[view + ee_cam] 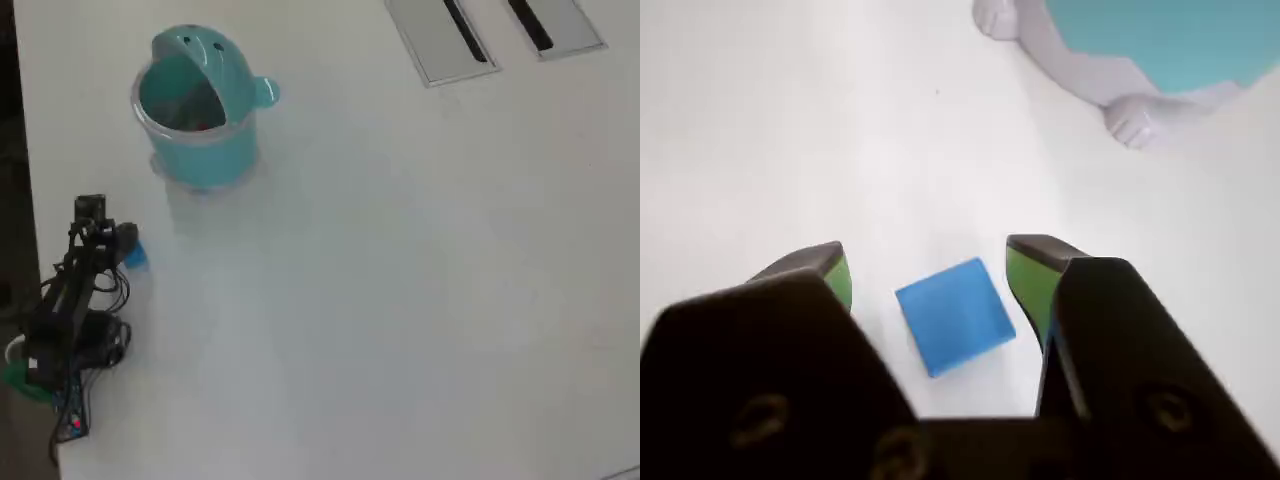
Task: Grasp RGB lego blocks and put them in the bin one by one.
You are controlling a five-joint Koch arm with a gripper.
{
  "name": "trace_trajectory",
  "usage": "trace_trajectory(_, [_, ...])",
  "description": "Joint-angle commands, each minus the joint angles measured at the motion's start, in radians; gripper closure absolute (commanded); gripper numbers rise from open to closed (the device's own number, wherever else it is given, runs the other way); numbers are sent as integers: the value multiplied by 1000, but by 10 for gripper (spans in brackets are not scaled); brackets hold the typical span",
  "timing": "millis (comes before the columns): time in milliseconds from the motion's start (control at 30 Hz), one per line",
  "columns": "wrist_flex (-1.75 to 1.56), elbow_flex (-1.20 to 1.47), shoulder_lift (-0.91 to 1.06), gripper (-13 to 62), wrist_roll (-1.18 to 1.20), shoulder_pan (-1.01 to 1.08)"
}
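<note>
The blue block (955, 315) lies flat on the white table, below my two green-padded fingers, touching neither. My gripper (930, 270) is open above it, just above the table. In the overhead view the blue block (136, 257) shows beside the arm's tip (118, 240) at the left edge. The teal bin (200, 115) stands beyond it, its lid tipped back and its mouth open, with something red inside (205, 125). In the wrist view the bin's base (1140, 60) fills the top right. The yellowish-green block is not in view.
Two flat grey slotted plates (440, 35) lie at the far top of the overhead view. The table's left edge (25, 200) runs close beside the arm. Cables hang round the arm's base (70, 350).
</note>
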Motion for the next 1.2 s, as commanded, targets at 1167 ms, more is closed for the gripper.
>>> trace_trajectory(1167, [-34,-14,-121,211,-67,69])
